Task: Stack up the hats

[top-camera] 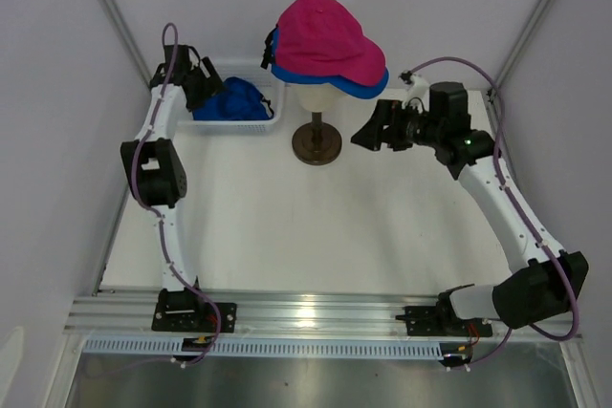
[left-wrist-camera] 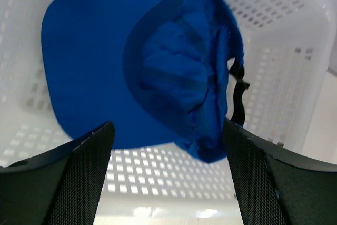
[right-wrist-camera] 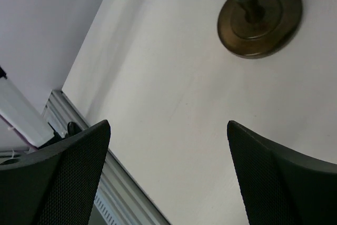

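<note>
A magenta pink hat (top-camera: 323, 37) sits on top of a blue hat (top-camera: 359, 86), both on the cream mannequin head (top-camera: 316, 99). Another blue hat (top-camera: 232, 102) lies upside down in the white mesh basket (top-camera: 277, 108) at the back left; the left wrist view shows its brim and hollow crown (left-wrist-camera: 174, 72). My left gripper (top-camera: 198, 81) hangs over that basket, open (left-wrist-camera: 167, 124), with the hat's lower edge between its fingers and close to the right one. My right gripper (top-camera: 367, 132) is open and empty (right-wrist-camera: 167, 123), just right of the stand.
The mannequin's dark round base (top-camera: 316, 143) (right-wrist-camera: 260, 19) stands on the white table between the two grippers. The basket's walls (left-wrist-camera: 295, 67) stand below the left gripper's fingers. A metal rail (top-camera: 306, 311) runs along the near edge, and walls close in both sides.
</note>
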Controlling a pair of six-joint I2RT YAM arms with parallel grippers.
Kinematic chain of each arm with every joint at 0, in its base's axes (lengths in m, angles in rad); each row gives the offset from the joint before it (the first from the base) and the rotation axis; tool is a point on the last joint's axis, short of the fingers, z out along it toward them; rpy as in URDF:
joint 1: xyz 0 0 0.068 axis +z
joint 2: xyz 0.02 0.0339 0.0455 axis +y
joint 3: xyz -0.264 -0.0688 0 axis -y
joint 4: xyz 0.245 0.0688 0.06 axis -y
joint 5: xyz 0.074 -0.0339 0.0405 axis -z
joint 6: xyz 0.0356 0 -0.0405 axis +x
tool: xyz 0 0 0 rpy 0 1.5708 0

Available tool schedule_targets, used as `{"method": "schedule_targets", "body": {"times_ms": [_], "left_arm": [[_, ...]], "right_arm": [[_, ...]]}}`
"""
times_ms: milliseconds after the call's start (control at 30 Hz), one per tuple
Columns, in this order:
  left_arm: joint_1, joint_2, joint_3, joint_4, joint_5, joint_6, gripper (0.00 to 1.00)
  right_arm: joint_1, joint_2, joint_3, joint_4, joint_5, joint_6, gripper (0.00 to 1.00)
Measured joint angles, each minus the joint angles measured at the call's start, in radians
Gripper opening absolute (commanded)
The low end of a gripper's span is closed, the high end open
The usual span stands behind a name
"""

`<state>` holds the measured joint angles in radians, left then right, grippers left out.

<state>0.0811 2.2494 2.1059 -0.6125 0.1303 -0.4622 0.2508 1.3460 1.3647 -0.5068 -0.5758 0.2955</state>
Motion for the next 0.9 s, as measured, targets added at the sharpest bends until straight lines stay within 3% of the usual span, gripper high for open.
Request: {"method": "schedule_targets", "body": {"times_ms": [267,433,633,900], "left_arm": [[-0.006,0.101,0.122,0.017,0.005,-0.146,0.81],[-0.043,0.149,0.112,0.066,0.013,-0.234,0.82],[-0.169,0.22,0.179,0.105,0.011,-0.266,0.79],[-0.275,0.24,0.11,0.2,-0.077,-0.587,0.75]], "right_arm": [[0.208,0.016,-0.028,0.124,0.105,0.01,0.95],[0.214,0.04,-0.028,0.198,0.143,0.031,0.96],[0.212,0.06,-0.028,0.208,0.154,0.044,0.96],[0.21,0.05,-0.036,0.195,0.196,0.032,0.98]]}}
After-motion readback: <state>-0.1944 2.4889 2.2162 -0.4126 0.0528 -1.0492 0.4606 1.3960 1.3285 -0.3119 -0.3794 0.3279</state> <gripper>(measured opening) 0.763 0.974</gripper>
